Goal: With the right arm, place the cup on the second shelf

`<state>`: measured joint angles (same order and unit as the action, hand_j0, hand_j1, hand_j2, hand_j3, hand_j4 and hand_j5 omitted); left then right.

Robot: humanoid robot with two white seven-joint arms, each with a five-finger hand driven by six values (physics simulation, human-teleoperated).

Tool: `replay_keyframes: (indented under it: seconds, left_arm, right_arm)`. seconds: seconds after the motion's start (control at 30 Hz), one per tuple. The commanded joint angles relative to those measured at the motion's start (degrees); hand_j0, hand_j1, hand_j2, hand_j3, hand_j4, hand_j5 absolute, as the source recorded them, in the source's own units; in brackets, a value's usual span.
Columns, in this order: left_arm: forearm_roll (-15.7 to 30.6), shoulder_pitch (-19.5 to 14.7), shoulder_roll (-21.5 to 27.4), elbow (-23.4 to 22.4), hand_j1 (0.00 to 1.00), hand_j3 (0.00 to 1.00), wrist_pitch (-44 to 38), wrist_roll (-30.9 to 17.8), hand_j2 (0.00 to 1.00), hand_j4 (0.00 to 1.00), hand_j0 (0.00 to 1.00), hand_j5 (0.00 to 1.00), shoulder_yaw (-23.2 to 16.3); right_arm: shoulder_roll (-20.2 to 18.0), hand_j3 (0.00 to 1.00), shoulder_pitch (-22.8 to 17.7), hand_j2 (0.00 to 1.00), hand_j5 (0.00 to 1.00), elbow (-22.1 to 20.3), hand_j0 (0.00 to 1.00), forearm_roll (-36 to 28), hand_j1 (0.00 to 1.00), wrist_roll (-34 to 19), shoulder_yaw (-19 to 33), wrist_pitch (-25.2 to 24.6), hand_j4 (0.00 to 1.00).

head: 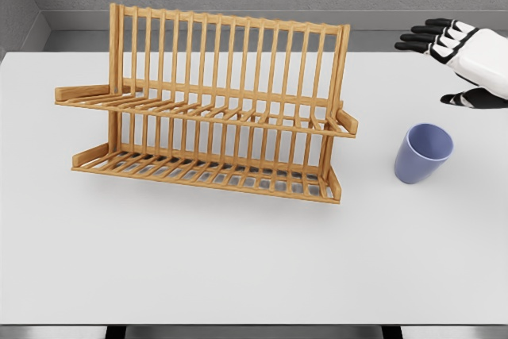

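Head view gives you the whole scene from above and in front: a white desk (238, 275) runs across the picture, with a grey wall behind it.

Your right robot hand (460, 57) comes in from the right edge, high in the picture, over the far right part of the desk. Its fingers (425, 36) are black-tipped, stretched out toward the left and spread, and the thumb sits lower, apart from them. The robot hand is open and holds nothing. The palm and wrist are white.

The cup (423, 152) is blue-violet and stands on the desk at the right, below the robot hand and apart from it. Its mouth faces up and leans a little toward you, so you can see inside it. Nothing touches it.

The wooden dish rack (214, 109) stands on the desk left of the cup, with a clear gap of bare desk between them. It has a tall slatted back, an upper shelf (198, 109) of thin bars about halfway up, and a lower shelf (206, 171) of bars just above the desk. The rack's right end is the end nearest the cup. Both shelves carry nothing.

You cannot see the left arm anywhere in this view.
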<state>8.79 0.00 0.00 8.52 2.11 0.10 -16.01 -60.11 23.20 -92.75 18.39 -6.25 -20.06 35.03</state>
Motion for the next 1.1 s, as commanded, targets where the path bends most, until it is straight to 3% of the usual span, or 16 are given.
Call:
replay_keyframes:
  seconds: [0.0,0.03,0.17,0.23,0.33,0.4,0.57,0.83,0.9,0.97,1.07]
  left_arm:
    - [0.0,0.0,0.0,0.0,1.00,1.00,0.0,0.0,1.00,1.00,1.00,1.00,0.0]
    - [0.0,0.0,0.0,0.0,1.00,1.00,0.0,0.0,1.00,1.00,1.00,1.00,-0.1]
    - [0.0,0.0,0.0,0.0,1.00,1.00,0.0,0.0,1.00,1.00,1.00,1.00,0.0]
    - [0.0,0.0,0.0,0.0,1.00,1.00,0.0,0.0,1.00,1.00,1.00,1.00,0.0]
    - [0.0,0.0,0.0,0.0,1.00,1.00,0.0,0.0,1.00,1.00,1.00,1.00,0.0]
    - [0.0,0.0,0.0,0.0,1.00,1.00,0.0,0.0,1.00,1.00,1.00,1.00,0.0]
    - [0.0,0.0,0.0,0.0,1.00,1.00,0.0,0.0,1.00,1.00,1.00,1.00,0.0]
    - [0.0,0.0,0.0,0.0,1.00,1.00,0.0,0.0,1.00,1.00,1.00,1.00,0.0]
    - [0.0,0.0,0.0,0.0,1.00,1.00,0.0,0.0,1.00,1.00,1.00,1.00,0.0]
    - [0.0,0.0,0.0,0.0,1.00,1.00,0.0,0.0,1.00,1.00,1.00,1.00,0.0]
    - [0.0,0.0,0.0,0.0,1.00,1.00,0.0,0.0,1.00,1.00,1.00,1.00,0.0]
  right_arm:
    - [-0.2,1.00,0.0,1.00,1.00,-0.3,1.00,-0.4,1.00,0.0,0.2,0.0,1.00]
    - [-0.5,1.00,-0.1,1.00,1.00,-0.2,1.00,-0.5,1.00,0.1,0.3,0.0,1.00]
    - [-7.7,1.00,-1.8,1.00,1.00,-1.5,1.00,-0.5,1.00,-0.3,0.0,0.0,1.00]
    - [-8.0,1.00,-2.5,1.00,1.00,-2.1,1.00,-0.5,1.00,-12.5,1.1,0.0,1.00]
    - [-7.6,1.00,-2.5,1.00,1.00,-2.1,1.00,-0.7,1.00,-25.3,1.3,0.0,1.00]
    - [-7.6,1.00,-2.7,1.00,1.00,-2.2,1.00,-0.7,1.00,-28.0,1.2,0.0,1.00]
    - [-4.1,1.00,-3.3,1.00,1.00,-1.2,1.00,-0.6,1.00,-28.8,0.5,0.0,1.00]
    - [-1.6,1.00,0.4,1.00,1.00,0.7,1.00,-0.5,1.00,-28.8,0.4,0.0,1.00]
    - [-1.1,1.00,1.4,1.00,1.00,0.8,1.00,-0.5,1.00,-28.8,-1.4,0.0,1.00]
    - [0.7,1.00,5.6,1.00,1.00,3.7,1.00,-0.4,1.00,-28.8,-6.5,0.0,1.00]
    - [0.6,1.00,5.9,1.00,1.00,3.9,1.00,-0.3,1.00,-28.8,-7.2,0.0,1.00]
